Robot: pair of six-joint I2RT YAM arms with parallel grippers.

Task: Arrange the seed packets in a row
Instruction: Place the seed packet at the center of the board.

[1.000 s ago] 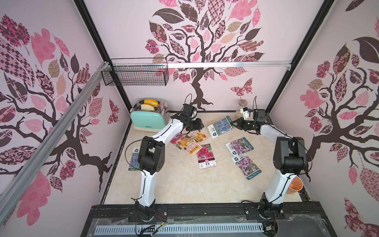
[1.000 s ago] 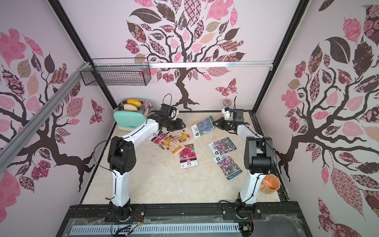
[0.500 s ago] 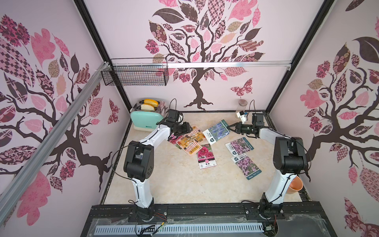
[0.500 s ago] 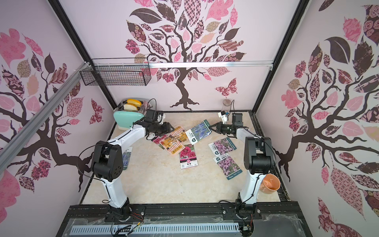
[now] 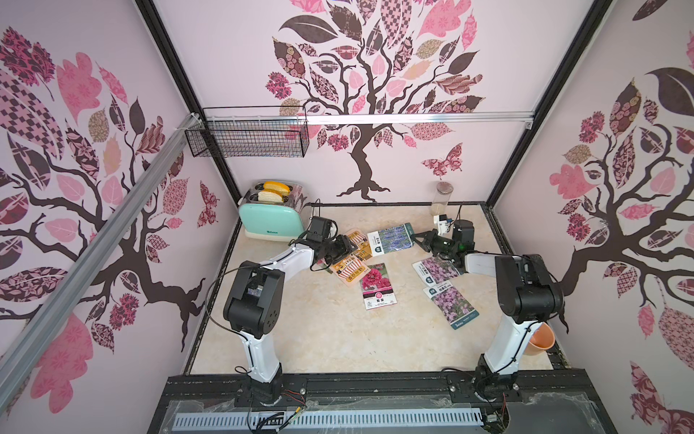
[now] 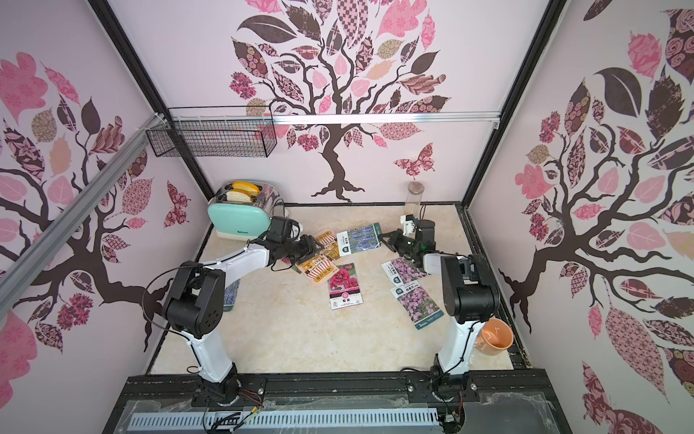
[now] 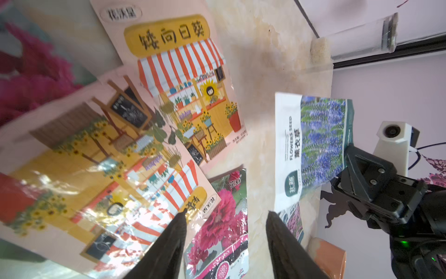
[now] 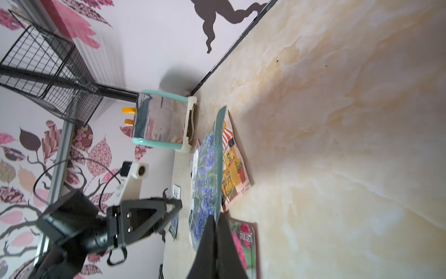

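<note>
My right gripper (image 5: 415, 237) (image 8: 216, 218) is shut on an edge of the blue lavender seed packet (image 5: 392, 238) (image 6: 358, 238) (image 8: 205, 174) and holds it off the table at the back. My left gripper (image 5: 347, 246) (image 7: 226, 212) stands open with nothing between its fingers. It hovers over two overlapping orange shop packets (image 5: 351, 265) (image 7: 183, 79). A magenta packet (image 5: 376, 287) lies in front of them, and a second magenta one (image 7: 29, 79) lies partly under them. Two lilac packets (image 5: 437, 269) (image 5: 454, 306) lie to the right. Another blue packet (image 6: 231, 295) lies behind my left arm.
A mint toaster (image 5: 272, 221) stands at the back left and a clear jar (image 5: 443, 195) at the back wall. An orange cup (image 5: 539, 338) sits behind the right arm's base. A wire basket (image 5: 248, 137) hangs on the wall above.
My left arm has drawn back from the far middle, and its gripper is now nearer, over the orange packets. The right gripper has shifted slightly left and nearer with the blue packet.
</note>
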